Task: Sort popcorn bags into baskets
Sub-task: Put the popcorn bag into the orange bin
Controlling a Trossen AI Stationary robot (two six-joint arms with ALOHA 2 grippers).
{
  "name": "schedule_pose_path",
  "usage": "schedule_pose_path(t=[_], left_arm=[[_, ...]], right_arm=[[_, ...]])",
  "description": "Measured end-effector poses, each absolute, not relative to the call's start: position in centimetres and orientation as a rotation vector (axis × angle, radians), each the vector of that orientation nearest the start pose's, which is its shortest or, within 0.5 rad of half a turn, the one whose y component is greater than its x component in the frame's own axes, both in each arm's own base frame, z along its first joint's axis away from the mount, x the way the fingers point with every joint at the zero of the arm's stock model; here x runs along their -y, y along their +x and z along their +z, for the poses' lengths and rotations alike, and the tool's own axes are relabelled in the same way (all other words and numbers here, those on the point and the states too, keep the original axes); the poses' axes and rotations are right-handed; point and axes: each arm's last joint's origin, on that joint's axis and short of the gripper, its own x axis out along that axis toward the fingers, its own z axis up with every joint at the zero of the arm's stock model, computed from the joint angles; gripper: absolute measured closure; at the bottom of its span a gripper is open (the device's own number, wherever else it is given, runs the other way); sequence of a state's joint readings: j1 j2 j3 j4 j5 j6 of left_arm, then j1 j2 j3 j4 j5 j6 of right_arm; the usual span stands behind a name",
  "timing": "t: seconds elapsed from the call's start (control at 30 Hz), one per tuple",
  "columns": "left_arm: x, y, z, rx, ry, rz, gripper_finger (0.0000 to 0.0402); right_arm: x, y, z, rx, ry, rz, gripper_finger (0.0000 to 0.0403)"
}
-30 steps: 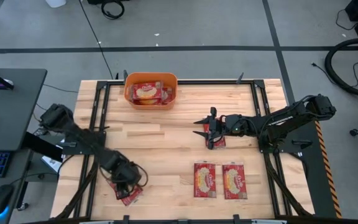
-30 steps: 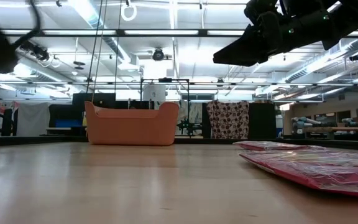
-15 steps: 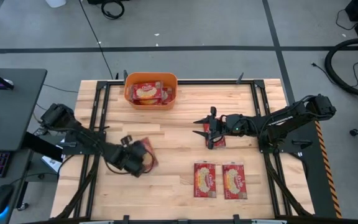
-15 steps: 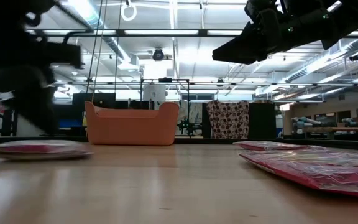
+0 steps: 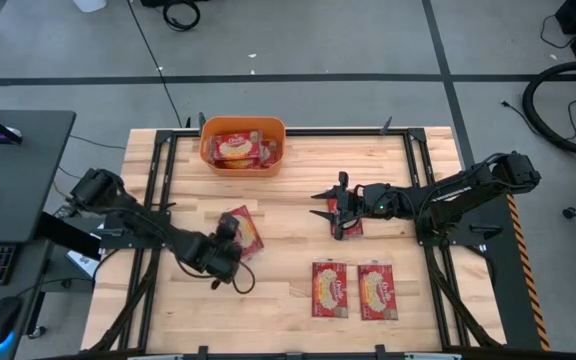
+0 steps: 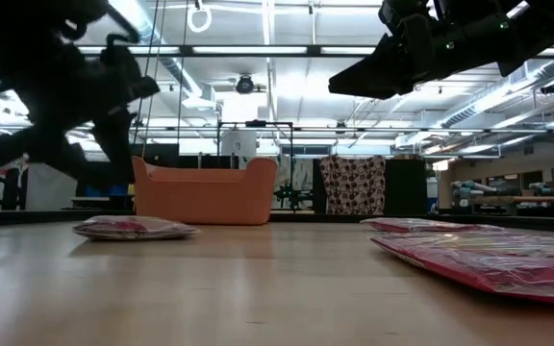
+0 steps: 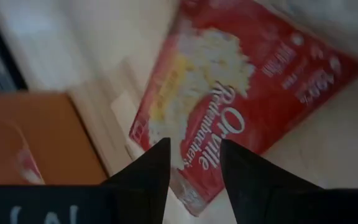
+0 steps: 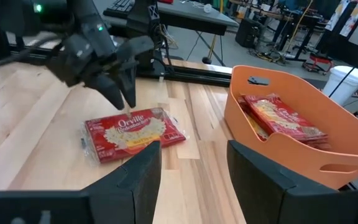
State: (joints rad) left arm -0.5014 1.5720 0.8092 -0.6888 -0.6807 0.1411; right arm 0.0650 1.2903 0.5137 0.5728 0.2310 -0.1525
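Observation:
One popcorn bag (image 5: 243,230), red with a cream picture, lies face up on the table's left middle. It also shows in the left wrist view (image 7: 247,87), the right wrist view (image 8: 129,135) and the low view (image 6: 133,228). My left gripper (image 5: 231,240) is part open just above its near end, fingers slanting down. My right gripper (image 5: 316,205) hovers open at mid-table over another, partly hidden bag (image 5: 350,229). The orange basket (image 5: 206,140) stands at the far edge with bags (image 5: 236,148) lying in it. My left gripper hovers empty above the popcorn bag's near short end (image 7: 188,186), which shows in the gap between the two fingers. The fingers (image 7: 160,158) slant down from the table's near-left side. They are clear of the bag, with no hold on it. The bag rests flat on the table.
Two more bags (image 5: 331,290) (image 5: 375,290) lie side by side near the table's front right. Black frame rails (image 5: 158,210) run along both sides. Bare wood (image 5: 288,180) lies between the bag under my left gripper and the basket.
My left gripper has gone from the table's near-left corner toward the far edge and the middle, rolling its wrist as it went. The bag went with it, turned about from the gripper's near side to its far side, and now lies flat, face up.

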Motion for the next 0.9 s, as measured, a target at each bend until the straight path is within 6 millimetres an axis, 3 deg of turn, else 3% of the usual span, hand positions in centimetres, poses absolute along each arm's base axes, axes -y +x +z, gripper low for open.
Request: schedule_pose_path(t=[0.2, 0.6, 0.9], left_arm=[[9.9, 21.9, 13.0, -1.344, 1.129, -0.058, 0.0246], [9.4, 21.0, 11.7, -1.380, 1.084, -0.027, 0.0248], [9.0, 21.8, 11.5, -1.342, 1.032, 0.012, 0.0307]], right_arm=[[-1.0, 25.8, 20.9, -0.214, -0.182, -0.150, 0.0215], [-1.0, 25.8, 20.9, -0.214, -0.182, -0.150, 0.0215], [-1.0, 25.8, 20.9, -0.213, -0.181, -0.150, 0.0215]])
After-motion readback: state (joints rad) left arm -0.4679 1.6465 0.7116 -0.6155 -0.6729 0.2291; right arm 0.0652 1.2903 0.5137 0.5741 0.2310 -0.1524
